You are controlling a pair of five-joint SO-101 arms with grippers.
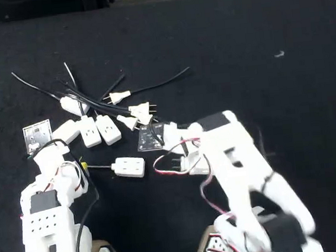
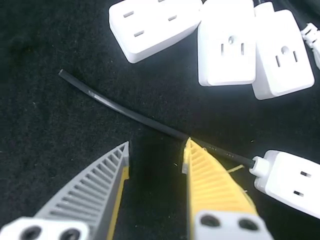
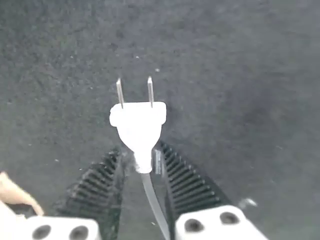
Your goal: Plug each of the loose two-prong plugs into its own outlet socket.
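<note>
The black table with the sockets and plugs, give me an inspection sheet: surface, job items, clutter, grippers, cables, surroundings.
Surface: black cloth-covered table, no spills seen.
Job's things: three white plastic outlet sockets bunched together; a single white socket apart, nearer the arms; loose white two-prong plugs beyond them; nothing seen plugged in.
Clutter: none to speak of.
Grippers: left gripper open, over the single socket's black cord; right gripper shut on a held white plug at its neck, prongs pointing away.
Cables: short black cords fanned out from the plugs; red and white arm wires.
Surroundings: nothing seen clearly beyond the far edge.
</note>
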